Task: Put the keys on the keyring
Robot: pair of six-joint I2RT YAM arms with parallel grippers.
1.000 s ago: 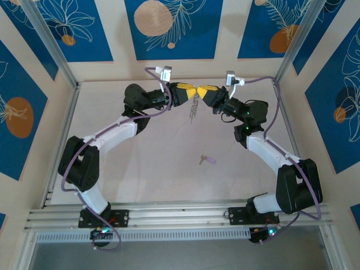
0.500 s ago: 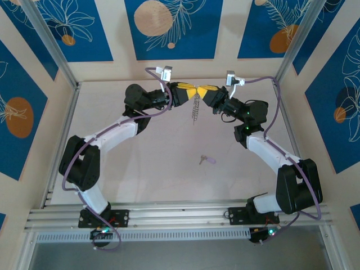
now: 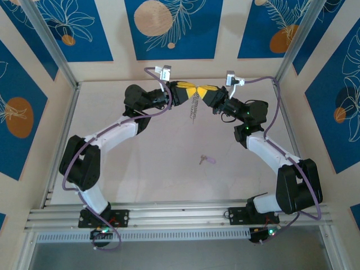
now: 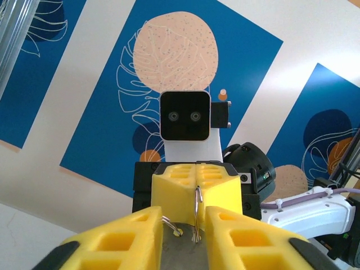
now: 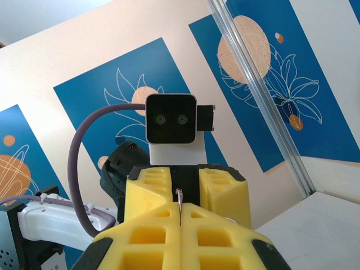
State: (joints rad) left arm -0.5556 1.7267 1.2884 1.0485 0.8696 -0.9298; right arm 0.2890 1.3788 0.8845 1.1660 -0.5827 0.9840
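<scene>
Right gripper (image 5: 179, 207) clamped on keyring (image 3: 193, 108), left gripper (image 4: 184, 218) straddles it, grip unclear; probably bracing ring midair for threading, key (image 3: 206, 160) lies on table (image 3: 157, 174).

blue leaf-print wall panels (image 3: 173, 28), pale table (image 3: 169, 180)

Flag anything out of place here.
The key lies alone on the table, well apart from the keyring, which is pinched by the right gripper, with the left gripper's fingers still open around it. Nothing looks damaged.
</scene>
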